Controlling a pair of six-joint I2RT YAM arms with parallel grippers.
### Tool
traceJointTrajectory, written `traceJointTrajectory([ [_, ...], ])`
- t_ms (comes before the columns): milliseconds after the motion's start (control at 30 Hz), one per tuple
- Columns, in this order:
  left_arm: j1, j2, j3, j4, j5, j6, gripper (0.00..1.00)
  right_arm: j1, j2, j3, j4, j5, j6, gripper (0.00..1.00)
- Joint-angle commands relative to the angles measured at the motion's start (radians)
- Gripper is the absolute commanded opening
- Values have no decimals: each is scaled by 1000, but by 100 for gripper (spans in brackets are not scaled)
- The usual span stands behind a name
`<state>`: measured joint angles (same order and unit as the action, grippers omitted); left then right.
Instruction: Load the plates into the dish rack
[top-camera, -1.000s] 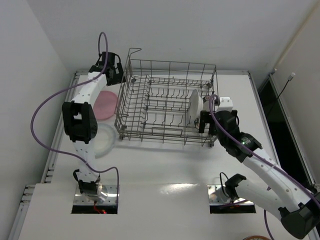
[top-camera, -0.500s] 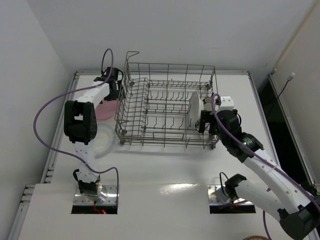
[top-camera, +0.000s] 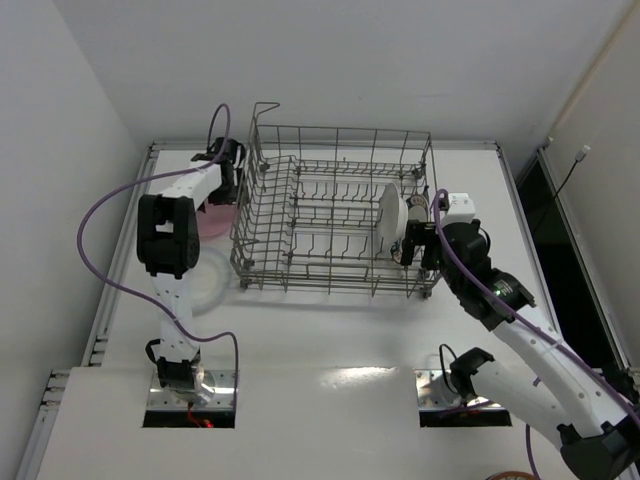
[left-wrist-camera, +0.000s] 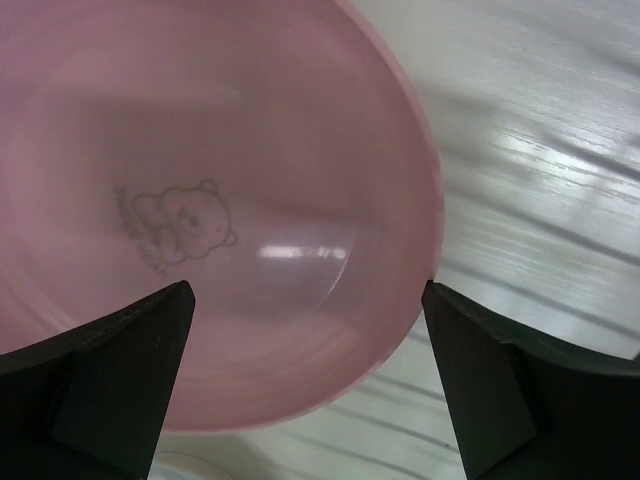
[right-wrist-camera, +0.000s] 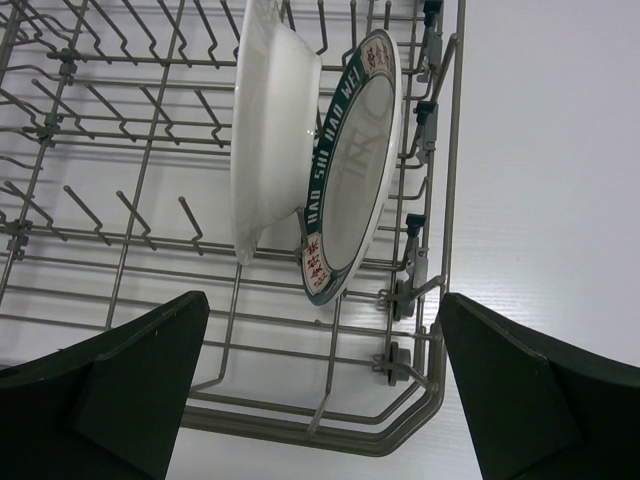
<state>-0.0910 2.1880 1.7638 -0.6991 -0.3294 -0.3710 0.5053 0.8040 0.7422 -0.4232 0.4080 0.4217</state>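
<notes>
The grey wire dish rack (top-camera: 320, 215) stands mid-table. A plain white plate (top-camera: 387, 218) and the teal-and-red rimmed plate (top-camera: 405, 213) stand on edge between the tines at its right end; both show in the right wrist view, white (right-wrist-camera: 268, 130) and patterned (right-wrist-camera: 352, 180). My right gripper (top-camera: 416, 243) (right-wrist-camera: 322, 300) is open and empty just outside the rack's right near corner. The pink plate (top-camera: 212, 217) (left-wrist-camera: 200, 200) lies flat left of the rack. My left gripper (top-camera: 224, 183) (left-wrist-camera: 308, 290) is open, low over it, with its jaws astride the rim. Another white plate (top-camera: 204, 281) lies nearer.
The rack's tall wire side (top-camera: 245, 205) stands right next to the left gripper and the pink plate. The rack's corner wires and clips (right-wrist-camera: 415, 290) are close below the right gripper. A wall runs along the table's left side.
My left gripper has come down from the rack's back left corner to just above the pink plate. The rack has settled slightly. My right gripper has stayed in place.
</notes>
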Motion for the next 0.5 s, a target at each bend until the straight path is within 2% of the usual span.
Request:
traceJointTrajectory([
  [0,-12,52,42,-25,49,26,97,-13,-14,-1,23,-11,2,100],
  [167,-12,84,42,-34,58,26,90,-13,-5,-1,23,-11,2,100],
  [467,-12,58,42,-34,15,26,90,-13,-5,8,23,-11,11,100],
])
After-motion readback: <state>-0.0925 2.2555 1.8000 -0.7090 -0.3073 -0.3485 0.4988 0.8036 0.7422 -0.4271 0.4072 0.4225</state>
